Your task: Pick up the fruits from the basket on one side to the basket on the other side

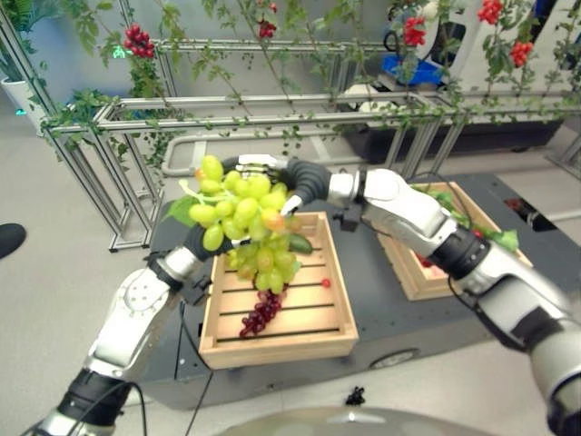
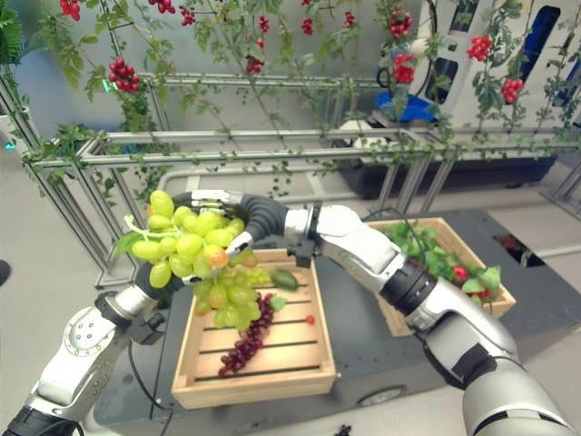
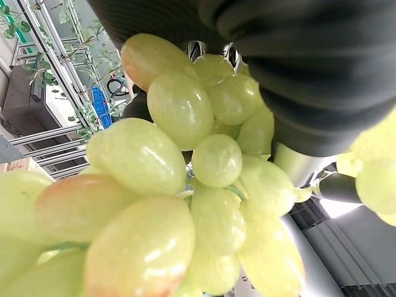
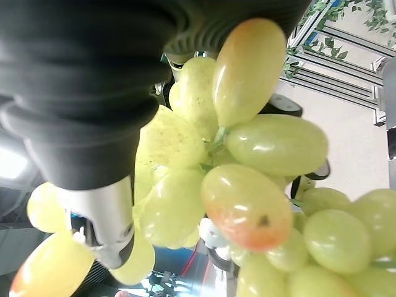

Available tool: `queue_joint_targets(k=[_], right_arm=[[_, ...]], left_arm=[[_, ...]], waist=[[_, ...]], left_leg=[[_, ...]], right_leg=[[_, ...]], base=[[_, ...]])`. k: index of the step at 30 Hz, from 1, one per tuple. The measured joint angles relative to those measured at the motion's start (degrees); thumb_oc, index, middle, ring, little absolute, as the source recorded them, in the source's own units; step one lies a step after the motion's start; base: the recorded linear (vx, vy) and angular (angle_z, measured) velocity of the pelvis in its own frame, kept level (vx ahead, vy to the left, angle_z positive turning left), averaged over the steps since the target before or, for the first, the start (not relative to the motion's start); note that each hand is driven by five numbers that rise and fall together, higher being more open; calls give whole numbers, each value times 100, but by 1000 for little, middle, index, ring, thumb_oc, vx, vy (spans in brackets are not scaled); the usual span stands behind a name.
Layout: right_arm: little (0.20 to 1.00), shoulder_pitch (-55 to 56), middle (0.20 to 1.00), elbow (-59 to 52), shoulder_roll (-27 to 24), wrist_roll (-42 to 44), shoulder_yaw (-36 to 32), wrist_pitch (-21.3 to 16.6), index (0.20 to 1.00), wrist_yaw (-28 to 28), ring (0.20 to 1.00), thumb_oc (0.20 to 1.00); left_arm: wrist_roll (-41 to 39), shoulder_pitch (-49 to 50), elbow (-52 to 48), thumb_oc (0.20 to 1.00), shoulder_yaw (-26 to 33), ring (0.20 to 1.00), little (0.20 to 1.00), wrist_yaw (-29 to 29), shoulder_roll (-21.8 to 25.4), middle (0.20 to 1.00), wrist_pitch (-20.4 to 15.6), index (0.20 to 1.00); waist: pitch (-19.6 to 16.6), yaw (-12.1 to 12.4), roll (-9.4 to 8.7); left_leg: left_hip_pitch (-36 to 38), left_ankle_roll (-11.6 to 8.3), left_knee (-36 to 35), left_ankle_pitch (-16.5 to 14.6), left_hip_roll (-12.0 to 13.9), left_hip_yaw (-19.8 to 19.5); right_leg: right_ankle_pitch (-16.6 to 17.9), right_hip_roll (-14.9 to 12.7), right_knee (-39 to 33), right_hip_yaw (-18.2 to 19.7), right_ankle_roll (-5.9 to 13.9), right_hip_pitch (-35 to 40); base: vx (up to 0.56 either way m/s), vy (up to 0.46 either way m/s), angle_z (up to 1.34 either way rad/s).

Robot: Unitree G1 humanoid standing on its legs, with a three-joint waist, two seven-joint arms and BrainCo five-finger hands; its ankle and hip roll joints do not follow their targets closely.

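A big bunch of green grapes [image 1: 241, 213] hangs in the air over the back of the left wooden basket [image 1: 272, 343]. My right hand [image 1: 304, 182] reaches across from the right and curls over the top of the bunch; one of its fingers [image 4: 105, 216] shows among the grapes [image 4: 247, 204]. My left hand [image 1: 201, 241] sits behind the bunch on its left side, one of its fingers showing below the upper grapes. In the left basket lie dark red grapes [image 1: 261, 313], a small red fruit [image 1: 326, 282] and a green fruit [image 1: 300, 243].
The right wooden basket [image 1: 413, 277] holds leaves and red fruit, partly behind my right arm. Both baskets rest on a dark platform [image 1: 399, 313]. A metal frame with vines and red berries [image 1: 272, 113] stands close behind.
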Motion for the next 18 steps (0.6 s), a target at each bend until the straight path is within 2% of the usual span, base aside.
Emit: queue_joint_targets(k=[18], right_arm=[[1000,-1,1000,186,216,-113,-2,1,1000,-1,1000,1000]], left_arm=[[3,1,6,200,1,200,200,4,1,200,82,200]], waist=[[8,14,3]], left_leg=[[-1,0,0,0,2,-3]], right_leg=[[0,2,-2,0,0,2]], base=[[0,0,0]])
